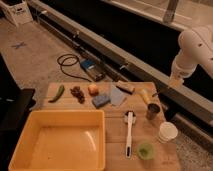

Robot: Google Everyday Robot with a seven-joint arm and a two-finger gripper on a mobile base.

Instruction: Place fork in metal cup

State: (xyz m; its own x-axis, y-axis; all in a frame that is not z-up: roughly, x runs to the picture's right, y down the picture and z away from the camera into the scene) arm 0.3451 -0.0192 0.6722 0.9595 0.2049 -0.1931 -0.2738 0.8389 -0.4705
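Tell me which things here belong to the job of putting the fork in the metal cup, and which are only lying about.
For the job:
- fork, held at the claw
- metal cup on the table
- claw, raised above the table's right side

Lying about:
- yellow bin
- white brush
- paper cup
- green cup
- blue sponge
- green pepper
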